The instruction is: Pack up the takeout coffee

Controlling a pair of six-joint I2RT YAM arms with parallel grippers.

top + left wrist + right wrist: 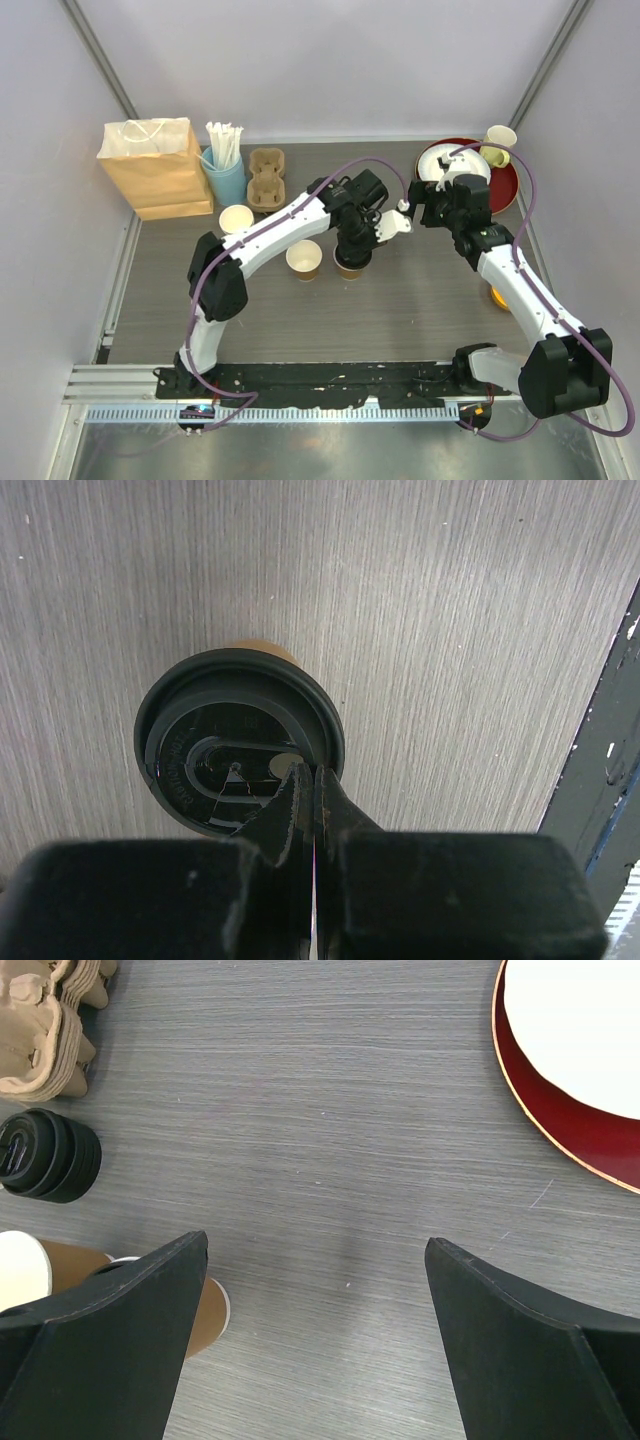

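While the left gripper (pixel 312 780), jaws pinched shut on nothing, rests its tips on the black lid (pixel 235 742) of the coffee cup (pixel 350 266) directly beneath it, the second cup (pixel 303 258) just beside it stands unlidded. The right gripper (pixel 315 1250) hangs wide open over the table (pixel 330 1110). Neither cup sits in the carrier (pixel 266 178) yet, so one lid and all the loading remain.

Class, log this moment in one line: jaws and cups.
left jaws shut, tips over lidded cup | right jaws open, empty | second cup unlidded
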